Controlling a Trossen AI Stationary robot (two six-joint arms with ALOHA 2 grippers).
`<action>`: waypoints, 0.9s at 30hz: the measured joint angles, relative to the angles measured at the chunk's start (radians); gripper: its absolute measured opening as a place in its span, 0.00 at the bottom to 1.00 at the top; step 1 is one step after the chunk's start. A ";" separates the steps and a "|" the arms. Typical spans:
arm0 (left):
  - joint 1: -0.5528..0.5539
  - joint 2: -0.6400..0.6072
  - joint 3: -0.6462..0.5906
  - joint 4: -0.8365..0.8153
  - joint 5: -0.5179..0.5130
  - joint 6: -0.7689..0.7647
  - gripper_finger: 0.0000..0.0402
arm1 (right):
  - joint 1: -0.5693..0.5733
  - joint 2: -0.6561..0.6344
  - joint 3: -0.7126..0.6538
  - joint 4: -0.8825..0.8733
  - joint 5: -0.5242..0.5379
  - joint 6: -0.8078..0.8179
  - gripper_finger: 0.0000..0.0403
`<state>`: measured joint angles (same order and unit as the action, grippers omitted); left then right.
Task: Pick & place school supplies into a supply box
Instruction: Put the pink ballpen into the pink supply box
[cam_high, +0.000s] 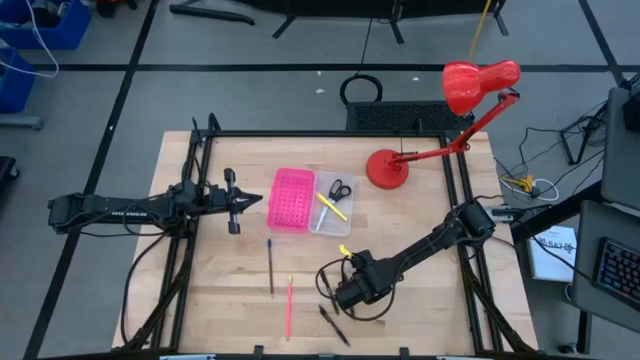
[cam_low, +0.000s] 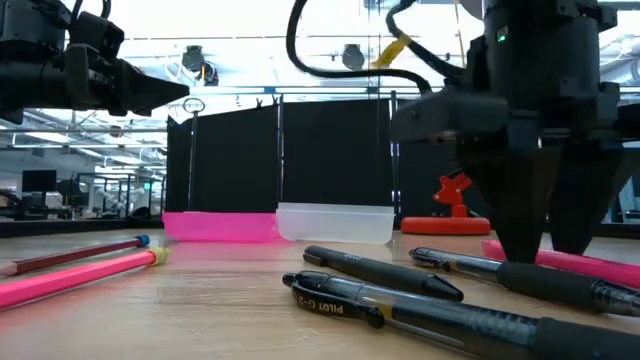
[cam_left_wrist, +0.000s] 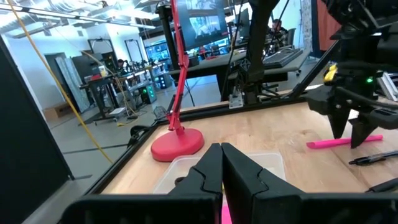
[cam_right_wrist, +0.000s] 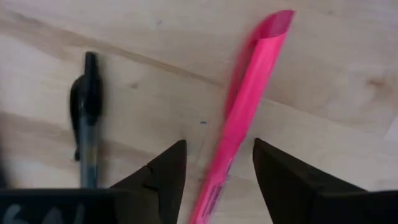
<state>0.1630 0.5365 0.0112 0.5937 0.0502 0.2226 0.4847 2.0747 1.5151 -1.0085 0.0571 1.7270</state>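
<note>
My right gripper (cam_right_wrist: 217, 155) is open and points down at the near middle of the table (cam_high: 340, 292). Its fingers stand on either side of a pink pen (cam_right_wrist: 244, 106) that lies flat on the wood, and touch nothing. A black pen (cam_right_wrist: 87, 118) lies beside it. The translucent supply box (cam_high: 333, 200) sits mid-table and holds the black-handled scissors (cam_high: 340, 188) and a yellow pen (cam_high: 332, 207). A dark pen (cam_high: 270, 265), a pink pencil (cam_high: 289, 305) and black pens (cam_high: 335, 325) lie on the near part of the table. My left gripper (cam_high: 235, 200) is shut and hovers left of the pink perforated rectangle (cam_high: 291, 198).
A red desk lamp has its base (cam_high: 386, 168) at the table's far right and its head (cam_high: 480, 85) beyond the far edge. The pink perforated rectangle lies against the box's left side. Black frame rails (cam_high: 190, 250) run along the table's sides. Bare wood lies right of the box.
</note>
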 joint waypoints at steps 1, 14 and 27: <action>0.000 0.000 0.000 -0.001 0.000 0.000 0.02 | 0.000 -0.002 -0.013 0.002 -0.015 -0.002 0.42; 0.000 0.000 0.000 -0.023 0.000 -0.003 0.02 | -0.014 -0.008 -0.134 0.165 -0.086 -0.155 0.22; 0.000 0.000 0.000 -0.038 0.000 -0.046 0.02 | -0.028 -0.019 -0.165 0.224 -0.109 -0.229 0.07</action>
<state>0.1631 0.5365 0.0109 0.5554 0.0503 0.1762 0.4569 2.0560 1.3502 -0.7845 -0.0519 1.4979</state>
